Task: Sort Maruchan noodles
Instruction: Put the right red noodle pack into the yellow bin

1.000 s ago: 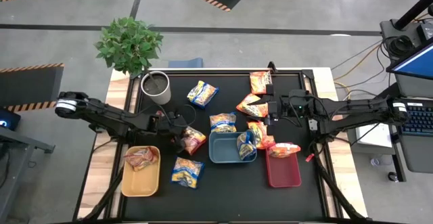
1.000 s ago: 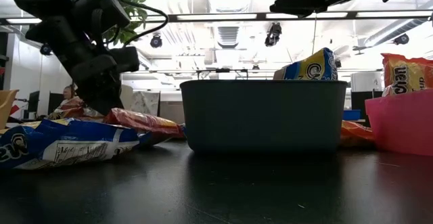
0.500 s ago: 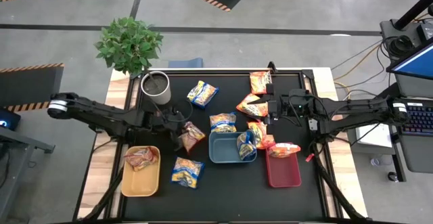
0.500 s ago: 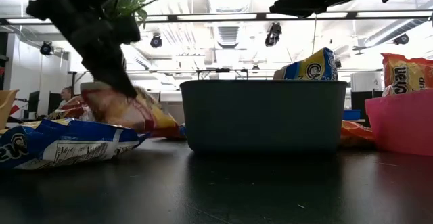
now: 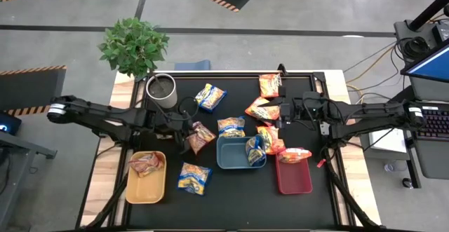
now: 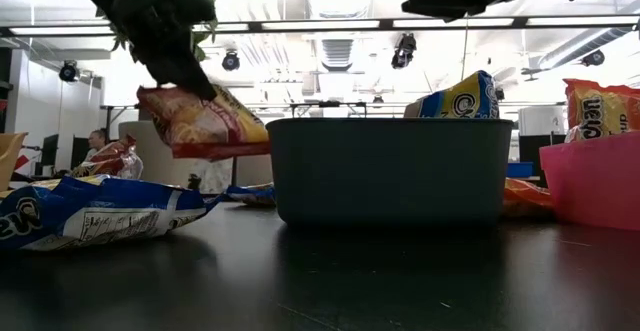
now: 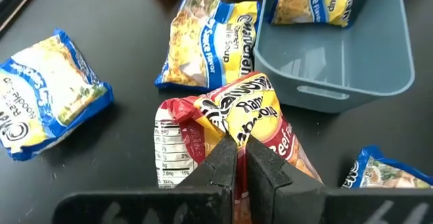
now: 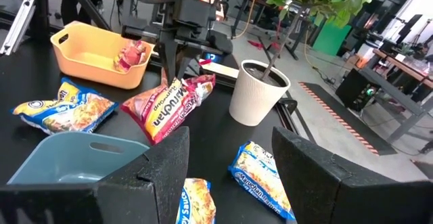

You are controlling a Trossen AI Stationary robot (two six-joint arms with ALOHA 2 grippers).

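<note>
Red-and-yellow crinkly plastic is what you have pinched in your left gripper (image 7: 235, 158): its jaws are closed tight on the edge of a red Maruchan packet (image 5: 200, 137), which hangs below the fingers (image 7: 221, 166), clear of the black table (image 5: 231, 204) in the low view. Just beyond those jaws sits the blue tray (image 5: 240, 152) with one blue-and-yellow packet (image 5: 255, 150) leaning inside it, and a second blue-and-yellow packet (image 7: 206, 42) lies flat just beside that tray's wall. Off to one side of the jaws, another blue-and-yellow packet (image 7: 46, 92) rests on the table, apart from the held one. The yellow tray (image 5: 146, 176) holds one red packet (image 5: 144, 164). Your right gripper (image 5: 282, 111) hovers with its jaws parted and nothing between them, above the orange packets (image 5: 261, 108) near the red tray (image 5: 293, 175); the white plant pot (image 8: 258, 92) shows ahead between its fingers (image 8: 166, 176).
</note>
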